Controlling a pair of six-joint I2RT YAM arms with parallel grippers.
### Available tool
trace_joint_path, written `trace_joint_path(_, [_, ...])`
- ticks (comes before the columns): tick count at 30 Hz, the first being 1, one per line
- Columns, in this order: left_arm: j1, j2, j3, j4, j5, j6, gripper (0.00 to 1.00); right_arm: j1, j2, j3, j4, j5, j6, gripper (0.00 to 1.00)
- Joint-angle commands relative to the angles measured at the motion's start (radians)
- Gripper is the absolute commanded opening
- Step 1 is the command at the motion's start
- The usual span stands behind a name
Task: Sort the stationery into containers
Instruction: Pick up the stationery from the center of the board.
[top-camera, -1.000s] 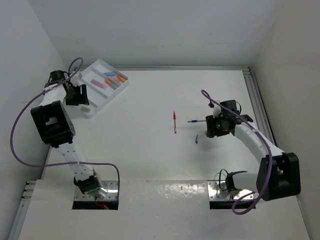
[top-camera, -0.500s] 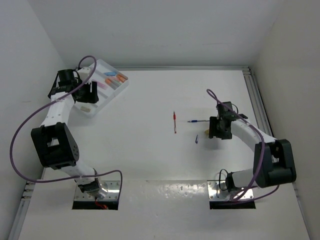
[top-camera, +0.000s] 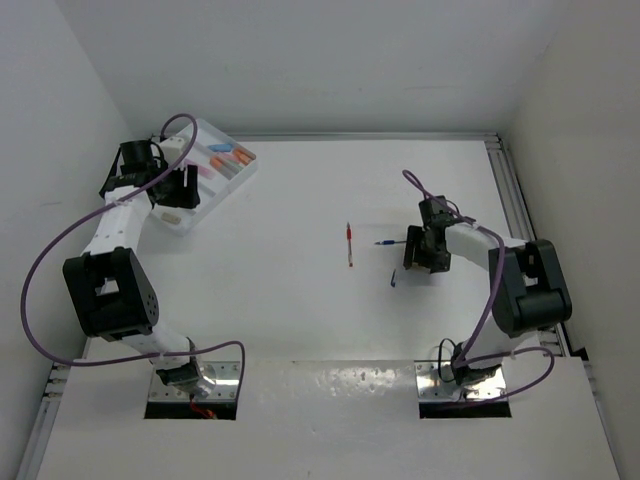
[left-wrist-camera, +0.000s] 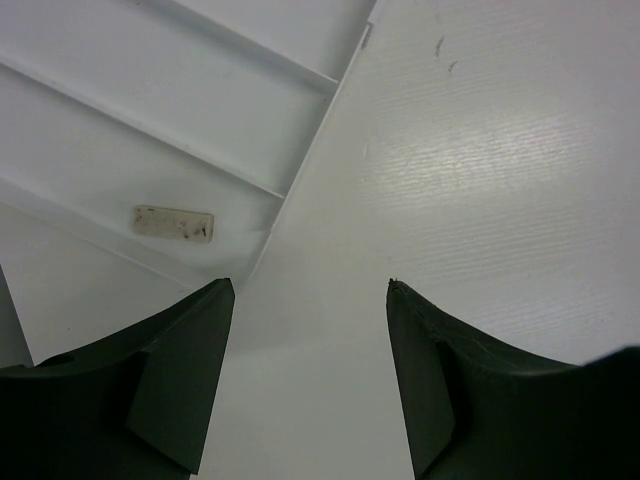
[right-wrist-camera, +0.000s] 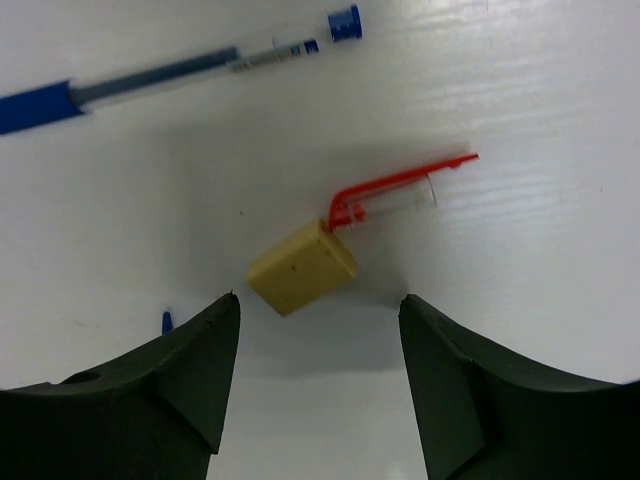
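Observation:
The white divided tray (top-camera: 187, 150) stands at the far left and holds orange and blue markers (top-camera: 230, 155), a pink marker (top-camera: 205, 170) and a beige eraser (left-wrist-camera: 174, 222). My left gripper (top-camera: 176, 190) is open and empty, and in the left wrist view (left-wrist-camera: 310, 286) it hangs over the table just beside the tray's edge (left-wrist-camera: 300, 165). My right gripper (right-wrist-camera: 318, 298) is open, low over the table, with a beige eraser (right-wrist-camera: 302, 267) just ahead of the fingertips. A red clip piece (right-wrist-camera: 400, 185) touches that eraser. A blue pen (right-wrist-camera: 170, 75) lies beyond it.
A red pen (top-camera: 349, 244) lies mid-table, left of the blue pen (top-camera: 388, 242). A tiny blue piece (top-camera: 393, 279) lies near the right gripper (top-camera: 416, 252) and also shows in the right wrist view (right-wrist-camera: 167, 321). White walls close in the table on three sides.
My right gripper has shifted left and turned, closing in on the beige eraser. My left gripper moved from the tray's left side to its near edge, then held still.

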Motion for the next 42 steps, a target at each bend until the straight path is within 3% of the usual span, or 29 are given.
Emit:
trace_joint_path(1, [-0.015, -0.038, 0.009, 0.024, -0.004, -0.005, 0.69, 0.005, 0.039, 0.060, 0.048, -0.001, 0.023, 0.64])
trace_joint_path(10, [-0.020, -0.031, 0.006, 0.023, -0.007, -0.006, 0.69, 0.004, 0.123, 0.089, 0.057, -0.052, -0.026, 0.61])
trace_joint_path(22, [-0.024, -0.037, -0.016, 0.030, 0.016, -0.011, 0.69, 0.001, 0.100, 0.060, 0.039, -0.075, -0.057, 0.43])
trace_joint_path(30, [-0.027, -0.078, -0.016, 0.058, 0.091, 0.030, 0.69, 0.010, 0.033, 0.078, 0.002, -0.156, -0.084, 0.16])
trace_joint_path(33, [-0.026, -0.092, -0.006, 0.058, 0.159, 0.046, 0.69, 0.021, -0.015, 0.106, -0.026, -0.200, -0.086, 0.13])
trace_joint_path(38, [-0.038, -0.156, -0.063, 0.084, 0.488, 0.076, 0.69, 0.027, -0.102, 0.161, -0.010, -0.469, -0.062, 0.11])
trace_joint_path(42, [-0.101, -0.234, -0.127, 0.132, 0.620, 0.015, 0.69, 0.039, -0.142, 0.189, 0.089, -0.627, 0.030, 0.10])
